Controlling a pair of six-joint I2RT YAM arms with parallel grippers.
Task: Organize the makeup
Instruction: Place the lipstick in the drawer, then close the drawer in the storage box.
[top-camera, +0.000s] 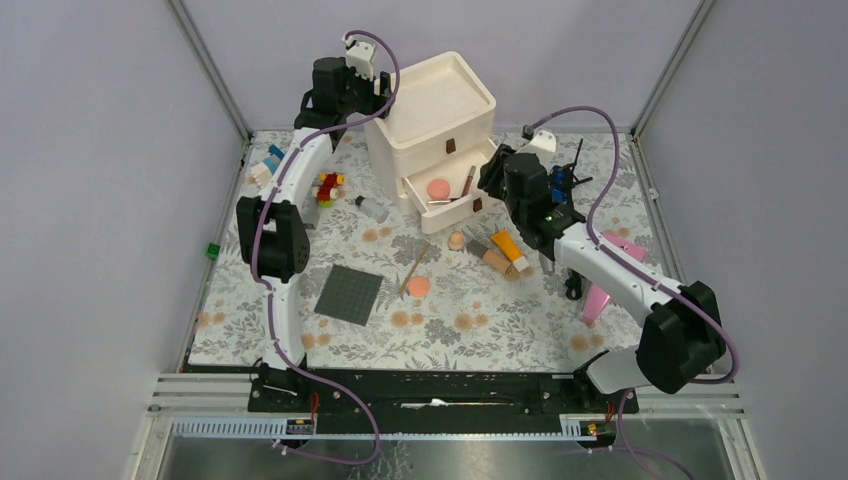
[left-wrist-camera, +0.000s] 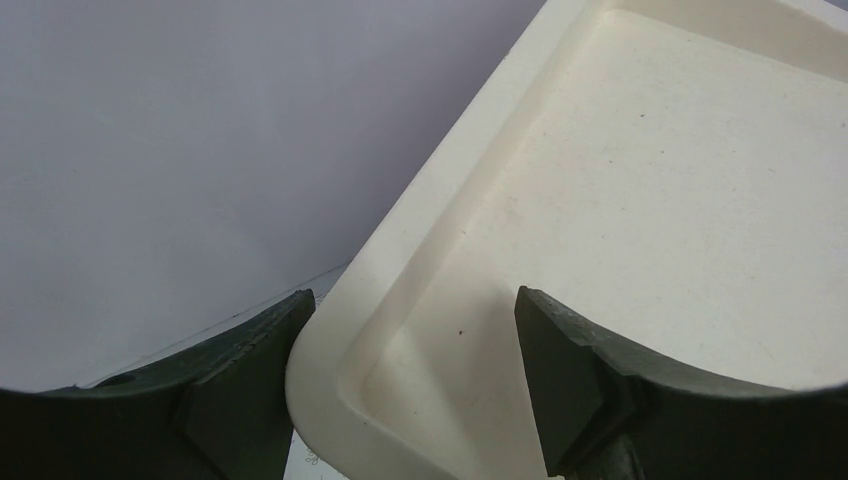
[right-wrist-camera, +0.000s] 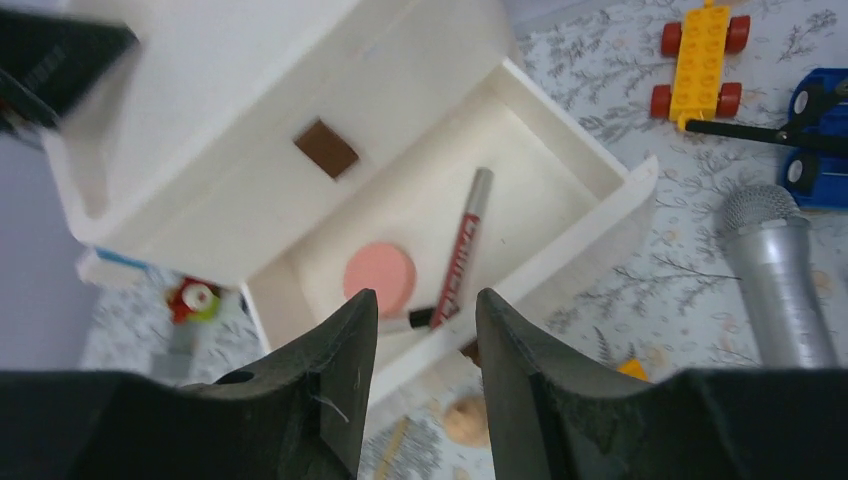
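drawer (right-wrist-camera: 600, 215) of the white cabinet (top-camera: 400, 150) stands open; inside i see a salmon-pink disc (right-wrist-camera: 380, 277) and a slim red-and-silver stick (right-wrist-camera: 465, 245). my right gripper (right-wrist-camera: 425, 300) hovers over its near wall, fingers parted, holding nothing. left gripper (left-wrist-camera: 415, 300) is spread across the top tray (left-wrist-camera: 330, 350) rim. orange tube (top-camera: 507, 247), beige tube (top-camera: 495, 258) and a second pink disc (top-camera: 418, 286) lie on the floral mat (top-camera: 450, 310), near side of the drawer.

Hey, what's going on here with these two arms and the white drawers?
The right gripper hovers empty, jaws apart, over the open drawer, which holds a pink disc and a slim pencil. The left gripper hangs open at a corner of the white unit's top tray. An orange tube and another disc lie on the table.
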